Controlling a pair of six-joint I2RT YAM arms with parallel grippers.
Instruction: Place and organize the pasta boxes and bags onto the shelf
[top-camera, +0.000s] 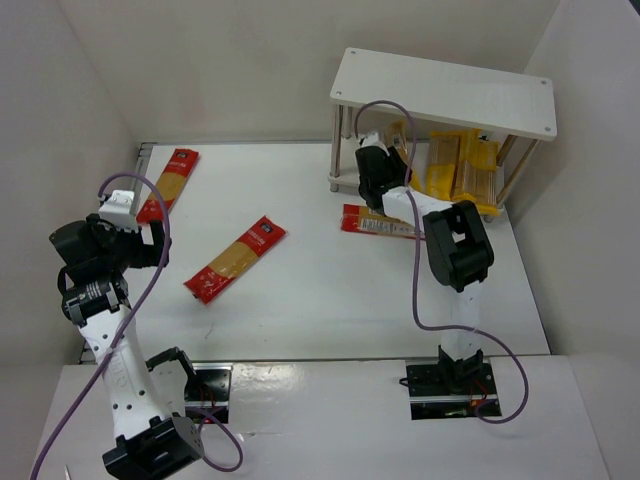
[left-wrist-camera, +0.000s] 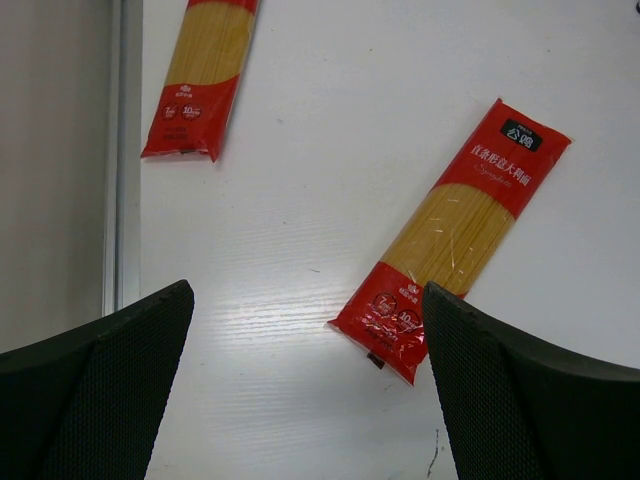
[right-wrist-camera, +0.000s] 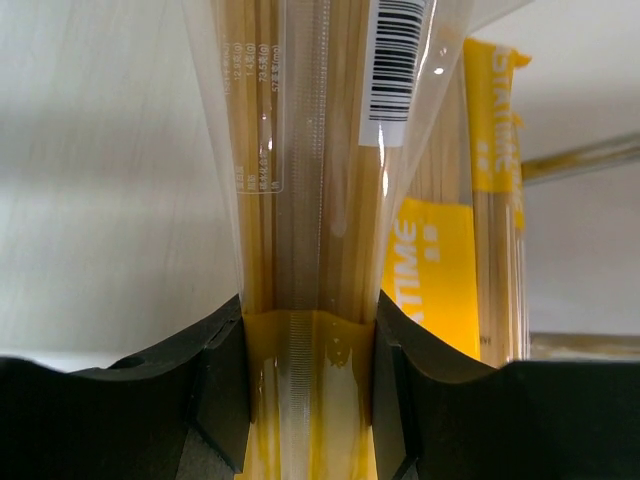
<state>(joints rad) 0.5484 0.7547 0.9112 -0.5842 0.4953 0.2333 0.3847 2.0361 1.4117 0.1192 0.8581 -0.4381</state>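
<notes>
The white two-tier shelf (top-camera: 445, 95) stands at the back right. Two yellow packs (top-camera: 465, 165) lie on its lower tier; they also show in the right wrist view (right-wrist-camera: 440, 270). My right gripper (top-camera: 385, 160) is at the shelf's left end, shut (right-wrist-camera: 308, 330) on the yellow end of a clear spaghetti pack (right-wrist-camera: 310, 150). One red-ended pack (top-camera: 236, 258) lies mid-table, another (top-camera: 170, 183) at the far left, and a third (top-camera: 375, 222) beside the right arm. My left gripper (top-camera: 148, 238) is open (left-wrist-camera: 308, 300) and empty above the table, near the middle pack's (left-wrist-camera: 450, 235) red end.
A metal rail (left-wrist-camera: 122, 150) runs along the table's left edge beside the far-left pack (left-wrist-camera: 200, 75). White walls close in on the left, back and right. The right arm's cable (top-camera: 415, 250) loops over the table.
</notes>
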